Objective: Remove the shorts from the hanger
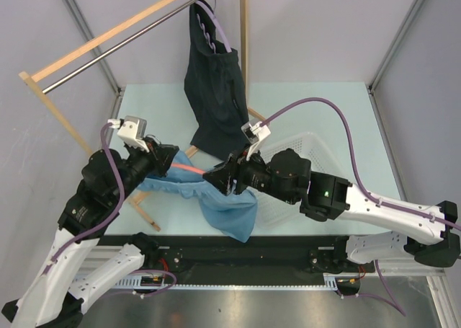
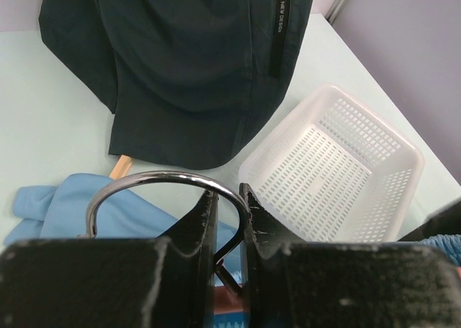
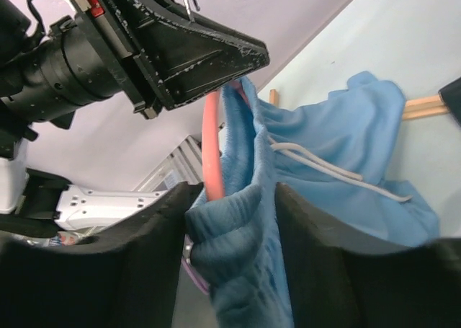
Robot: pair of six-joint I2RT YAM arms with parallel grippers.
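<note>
The light blue shorts (image 1: 227, 205) droop over an orange hanger (image 1: 189, 169) held low above the table. My left gripper (image 1: 164, 157) is shut on that hanger's metal hook (image 2: 155, 178), which curves between its fingers (image 2: 205, 213). My right gripper (image 3: 232, 198) is part open around the bunched waistband of the light blue shorts (image 3: 317, 140), right beside the orange hanger (image 3: 211, 144). In the top view my right gripper (image 1: 218, 176) faces the left one across the hanger. The dark shorts (image 1: 215, 90) hang at the back from a purple hanger (image 1: 216, 27); the left wrist view shows them (image 2: 194, 61) too.
A wooden clothes rack with a metal rail (image 1: 108, 45) stands at the back left. A white perforated basket (image 1: 306, 139) sits on the pale green table (image 1: 331, 104) behind my right arm; its rim (image 2: 328, 97) is in the left wrist view. A wooden rack foot (image 2: 121, 166) lies under the dark shorts.
</note>
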